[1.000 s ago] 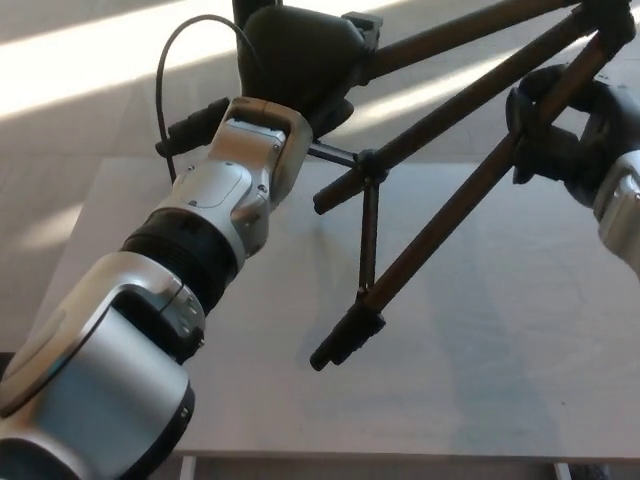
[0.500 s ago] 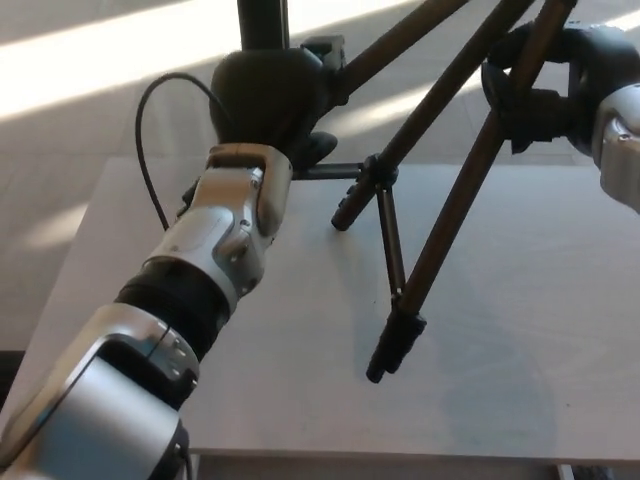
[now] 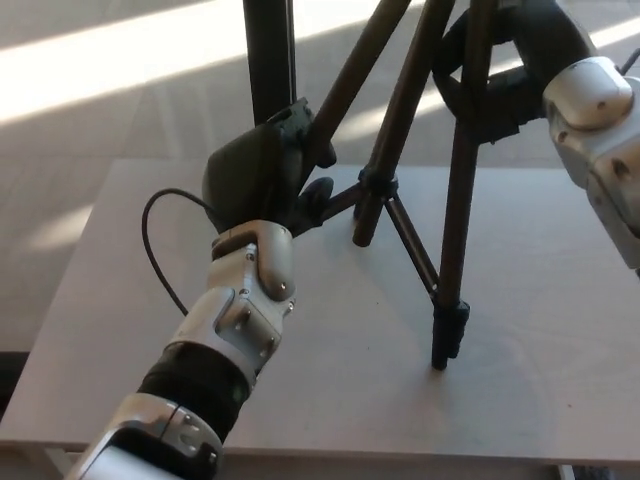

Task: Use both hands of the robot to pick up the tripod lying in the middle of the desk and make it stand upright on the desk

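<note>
**Over the tabletop: tripod swung nearly upright**

Near the middle of the tabletop [image 3: 560, 300] the tripod [image 3: 400, 120] now stands close to vertical. A second ago its legs slanted steeply across the view with the near foot well clear of the surface; half a second ago the slant had lessened; now the near leg [image 3: 455, 230] drops almost straight down and its foot [image 3: 446, 340] sits at, or just above, the surface, with contact too fine to tell. A second tube ends near the middle brace [image 3: 368, 215], and a third runs down into the left hand, its foot hidden. By my reading, the raising is nearly done and what remains is seating all three feet and letting go.

The tripod is dark and slender, its legs spread outward from above the picture's top edge, with thin struts joining them at a central collar. The top is out of view.

The left hand [image 3: 262, 175] is closed around the rear leg low down, fingers wrapped on it. The right hand [image 3: 500, 75] grips the near leg high up, fingers curled around the tube. A black cable [image 3: 160, 260] loops beside the left forearm.
</note>
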Tool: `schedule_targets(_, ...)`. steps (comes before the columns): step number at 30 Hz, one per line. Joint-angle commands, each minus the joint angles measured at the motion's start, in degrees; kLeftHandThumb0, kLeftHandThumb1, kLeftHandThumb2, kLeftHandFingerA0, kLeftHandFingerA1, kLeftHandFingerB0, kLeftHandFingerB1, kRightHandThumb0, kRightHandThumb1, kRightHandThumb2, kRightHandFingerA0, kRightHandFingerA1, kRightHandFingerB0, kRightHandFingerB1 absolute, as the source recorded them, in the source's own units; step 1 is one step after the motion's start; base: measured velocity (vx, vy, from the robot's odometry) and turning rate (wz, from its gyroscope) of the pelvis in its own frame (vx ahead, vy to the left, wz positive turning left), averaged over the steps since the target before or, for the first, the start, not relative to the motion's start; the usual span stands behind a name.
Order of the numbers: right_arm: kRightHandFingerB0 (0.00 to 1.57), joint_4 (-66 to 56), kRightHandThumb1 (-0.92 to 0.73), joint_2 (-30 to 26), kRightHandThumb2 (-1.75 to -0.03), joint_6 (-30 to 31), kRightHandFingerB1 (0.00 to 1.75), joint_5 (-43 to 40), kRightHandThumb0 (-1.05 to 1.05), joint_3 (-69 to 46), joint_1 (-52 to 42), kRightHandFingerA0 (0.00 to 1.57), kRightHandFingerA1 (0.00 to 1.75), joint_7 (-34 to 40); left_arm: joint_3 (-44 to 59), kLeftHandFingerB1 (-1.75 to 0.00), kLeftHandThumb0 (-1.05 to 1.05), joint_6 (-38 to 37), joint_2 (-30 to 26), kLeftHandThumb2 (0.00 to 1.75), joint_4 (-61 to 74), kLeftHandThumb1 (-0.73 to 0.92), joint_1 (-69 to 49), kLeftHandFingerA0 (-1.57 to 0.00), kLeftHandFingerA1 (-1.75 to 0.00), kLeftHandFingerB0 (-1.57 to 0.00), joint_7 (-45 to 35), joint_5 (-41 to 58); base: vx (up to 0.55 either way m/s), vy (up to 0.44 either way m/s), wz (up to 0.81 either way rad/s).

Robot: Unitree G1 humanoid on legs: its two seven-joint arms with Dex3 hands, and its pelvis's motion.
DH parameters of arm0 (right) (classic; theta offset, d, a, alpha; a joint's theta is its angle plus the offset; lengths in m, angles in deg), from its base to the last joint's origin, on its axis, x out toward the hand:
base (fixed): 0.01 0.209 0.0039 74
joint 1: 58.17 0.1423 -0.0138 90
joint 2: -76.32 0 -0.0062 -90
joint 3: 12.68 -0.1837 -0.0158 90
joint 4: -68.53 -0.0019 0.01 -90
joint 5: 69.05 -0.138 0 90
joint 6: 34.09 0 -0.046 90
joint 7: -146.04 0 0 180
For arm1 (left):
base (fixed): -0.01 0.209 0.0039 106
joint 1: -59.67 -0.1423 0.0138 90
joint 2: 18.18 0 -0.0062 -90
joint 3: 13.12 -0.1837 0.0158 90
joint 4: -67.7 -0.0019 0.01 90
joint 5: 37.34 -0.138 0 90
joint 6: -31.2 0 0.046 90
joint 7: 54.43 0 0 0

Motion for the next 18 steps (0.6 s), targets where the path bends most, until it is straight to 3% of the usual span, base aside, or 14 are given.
schedule_targets(1, 0.80, -8.2, -0.33, -0.2, -1.47, -14.9, 1.67, 12.2, -0.29, 6.0, 3.4, 1.00, 1.75, -2.5, -0.3, -1.23, -0.20, 3.3, 3.5, 0.98, 0.4, 0.50, -7.0, -1.16, -1.37, -0.93, -1.1, 3.3, 0.00, 0.000, 0.00)
schedule_targets(7, 0.79, -9.1, -0.38, -0.6, -1.43, -19.0, 1.67, 13.9, -0.26, 6.7, -0.2, 1.00, 1.75, -0.4, -0.7, -1.26, -0.17, 2.2, 1.5, 1.00, 1.5, 0.50, -9.7, -1.19, -1.41, -0.94, -0.9, 3.2, 0.00, 0.000, 0.00)
schedule_targets(8, 0.78, -9.0, -0.38, -0.8, -1.42, -19.1, 1.68, 14.0, -0.25, 6.6, -0.4, 1.00, 1.75, -0.4, -0.6, -0.98, -0.17, 2.2, 1.4, 1.00, 1.4, 0.50, -9.5, -1.19, -1.35, -0.79, -1.0, 3.4, 0.00, 0.000, 0.00)
schedule_targets(9, 0.79, -9.1, -0.38, -0.9, -1.42, -19.1, 1.67, 13.9, -0.26, 6.5, -0.7, 1.00, 1.75, -0.6, -0.9, -0.74, -0.19, 2.9, 1.2, 0.84, 1.3, 0.62, -9.5, -0.89, -1.44, -0.74, -1.0, 3.1, 0.00, 0.000, 0.00)
schedule_targets(10, 0.80, -9.0, -0.38, -1.1, -1.41, -19.4, 1.67, 13.9, -0.27, 6.5, -1.2, 1.00, 1.75, -0.6, -0.5, -0.74, -0.22, 2.6, 1.2, 0.82, 1.6, 0.59, -10.2, -0.91, -1.51, -0.80, -0.5, 3.5, 0.00, 0.000, 0.00)
schedule_targets(11, 0.80, -8.9, -0.37, -1.2, -1.41, -19.6, 1.66, 13.8, -0.27, 6.4, -1.4, 1.00, 1.75, -0.7, -0.5, -0.87, -0.22, 2.5, 1.2, 0.79, 1.7, 0.60, -10.5, -0.91, -1.59, -0.83, -0.1, 3.6, 0.00, 0.000, 0.00)
schedule_targets(14, 0.78, -9.1, -0.38, -1.5, -1.39, -17.6, 1.66, 13.7, -0.29, 6.4, -1.5, 0.99, 1.75, -1.6, -1.0, -0.81, -0.22, 3.2, 0.9, 0.77, 2.2, 0.61, -11.0, -0.92, -1.68, -0.79, -0.7, 3.5, 0.00, 0.000, 0.00)
schedule_targets(15, 0.81, -9.3, -0.40, -1.5, -1.43, -17.1, 1.58, 13.5, -0.25, 6.0, -1.9, 1.01, 1.75, -1.7, -1.1, -0.82, -0.21, 3.2, 0.9, 0.77, 2.5, 0.62, -11.2, -0.93, -1.70, -0.79, -0.8, 3.5, 0.00, 0.000, 0.00)
schedule_targets(16, 0.79, -9.0, -0.38, -1.7, -1.43, -17.2, 1.58, 13.5, -0.24, 5.8, -2.1, 0.99, 1.75, -2.0, -1.4, -0.81, -0.21, 2.7, 0.6, 0.75, 2.4, 0.60, -11.4, -0.94, -1.69, -0.80, -0.2, 3.0, 0.00, 0.000, 0.00)
schedule_targets(18, 0.80, -8.3, -0.37, -1.8, -1.46, -16.8, 1.59, 13.5, -0.23, 5.0, -2.7, 0.98, 1.75, -2.0, -2.1, -0.71, -0.22, 2.4, 0.0, 0.72, 2.7, 0.61, -11.7, -0.94, -1.49, -0.76, -0.1, 2.3, 0.00, 0.000, 0.00)
